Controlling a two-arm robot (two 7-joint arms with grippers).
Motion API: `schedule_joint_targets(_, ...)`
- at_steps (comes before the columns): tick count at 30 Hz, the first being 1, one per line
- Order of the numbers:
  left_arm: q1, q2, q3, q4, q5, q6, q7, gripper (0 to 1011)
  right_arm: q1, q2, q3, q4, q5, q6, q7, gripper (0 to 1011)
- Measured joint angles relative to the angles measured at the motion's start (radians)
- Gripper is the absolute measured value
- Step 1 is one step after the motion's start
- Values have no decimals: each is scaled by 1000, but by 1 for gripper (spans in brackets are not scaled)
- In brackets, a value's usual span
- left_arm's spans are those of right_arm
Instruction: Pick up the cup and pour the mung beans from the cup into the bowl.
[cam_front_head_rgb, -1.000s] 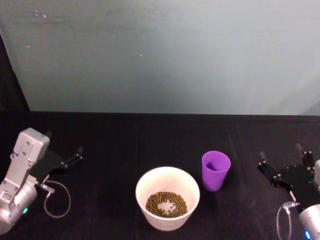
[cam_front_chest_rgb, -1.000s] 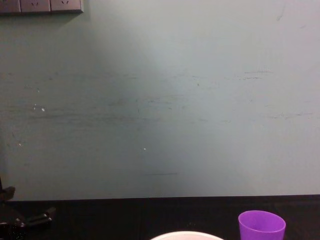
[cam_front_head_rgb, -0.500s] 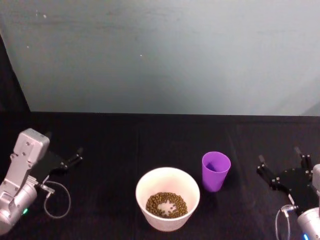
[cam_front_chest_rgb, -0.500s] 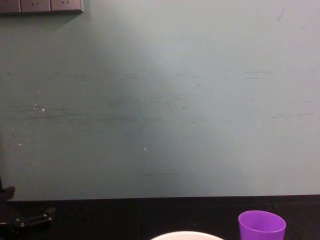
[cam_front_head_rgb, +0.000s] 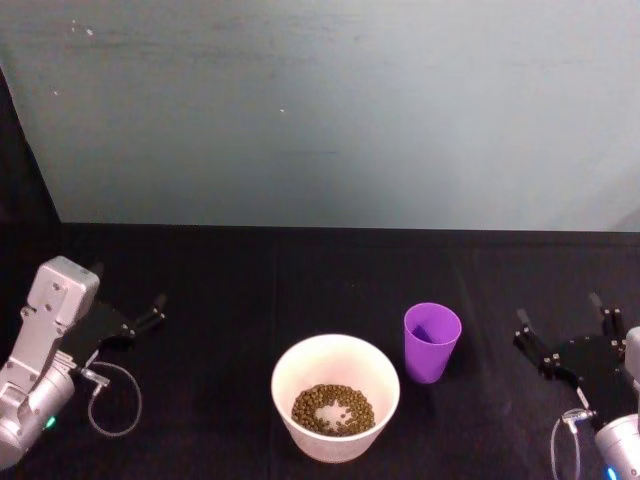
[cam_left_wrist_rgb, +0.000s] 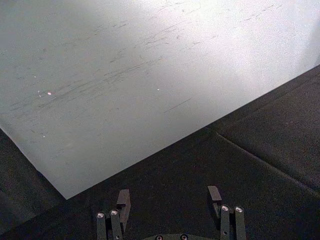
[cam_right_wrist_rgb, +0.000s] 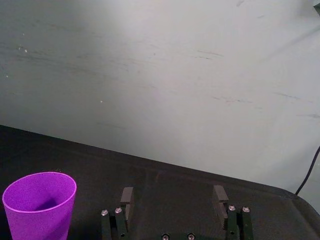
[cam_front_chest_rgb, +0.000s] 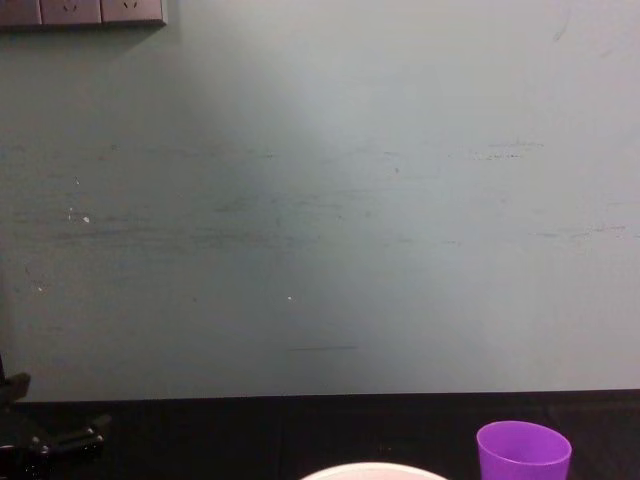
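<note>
Purple cup (cam_front_head_rgb: 432, 341) stands upright in the head view, at about two o'clock from the white bowl (cam_front_head_rgb: 335, 397), just beside it. Beans already lie in the bowl, so I judge the pour done. The right gripper (cam_front_head_rgb: 566, 324) sits well off at the cup's three o'clock, the left gripper (cam_front_head_rgb: 127, 296) parked at nine o'clock.

In the left wrist view its jaws are spread over bare cloth.

In the right wrist view the spread fingers (cam_right_wrist_rgb: 126, 198) hold nothing; best draw back without nudging the cup.

At the chest view's bottom edge, the cup stands beside the bowl's rim.

Bowl (cam_front_chest_rgb: 372, 471) and cup (cam_front_chest_rgb: 523, 452) cut off in chest view.
</note>
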Motion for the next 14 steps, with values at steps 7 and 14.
schedule_joint_targets(7,0,0,0,0,0,0,0,1003,0,1,0,0,0,1,-1,1003)
schedule_joint_targets(14,0,0,0,0,0,0,0,1003,0,1,0,-1,1,1,-1,1003)
